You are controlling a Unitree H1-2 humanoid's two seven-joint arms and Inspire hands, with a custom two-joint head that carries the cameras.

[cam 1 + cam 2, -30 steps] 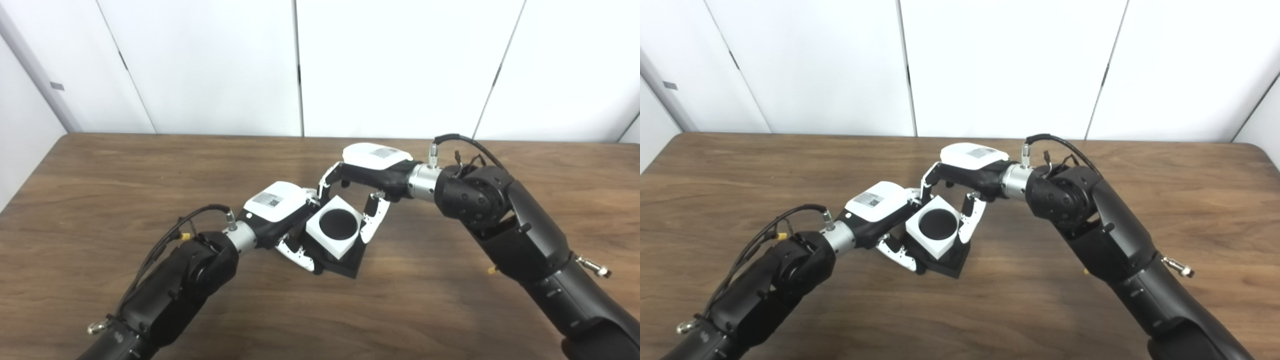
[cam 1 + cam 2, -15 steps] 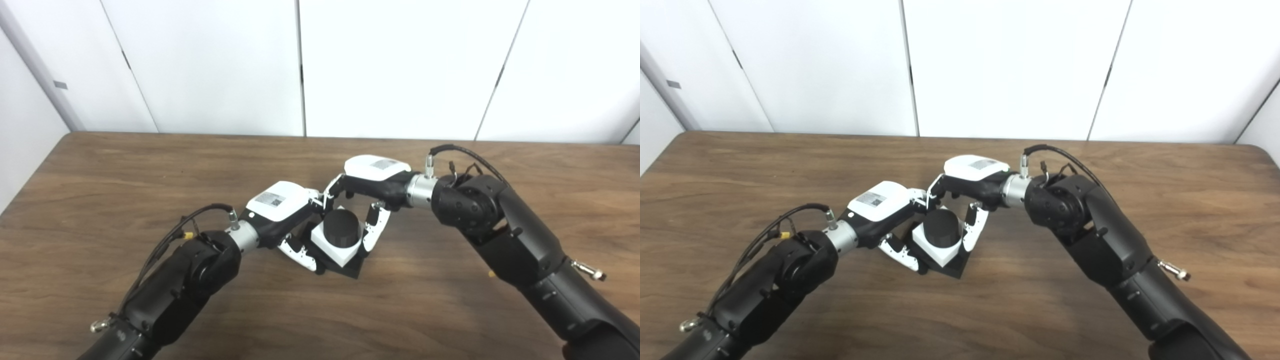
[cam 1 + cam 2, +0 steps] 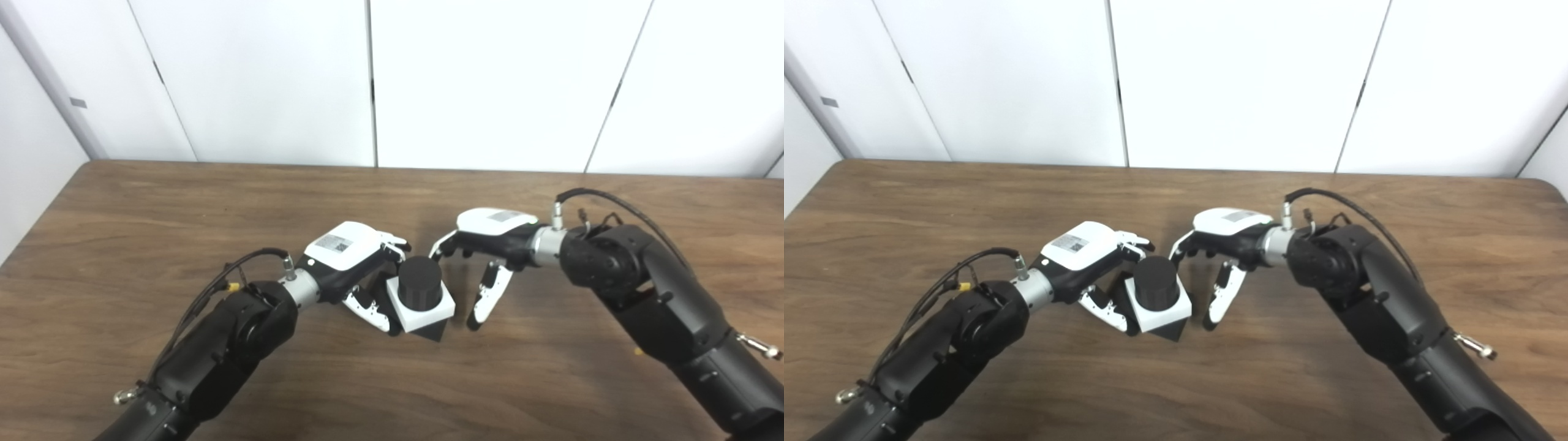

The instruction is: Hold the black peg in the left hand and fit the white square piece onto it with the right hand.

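The black peg (image 3: 419, 289) is a round cylinder on a black square base, near the middle of the wooden table (image 3: 122, 214). My left hand (image 3: 352, 260) is shut on the base from the left. The white square piece (image 3: 422, 309) sits down around the peg, resting on the base, with the peg standing up through its hole. My right hand (image 3: 487, 257) is open just right of the pieces, fingers spread and pointing down, touching neither part. The same peg (image 3: 1156, 289) and right hand (image 3: 1222, 257) show in the right eye view.
Bare wooden tabletop extends on all sides of the hands. White wall panels (image 3: 490, 79) stand behind the table's far edge. Both forearms reach in from the bottom corners.
The white piece went down over the peg onto the base. My right hand then let go of it and drew back to the right, fingers spread. The camera shifted slightly.
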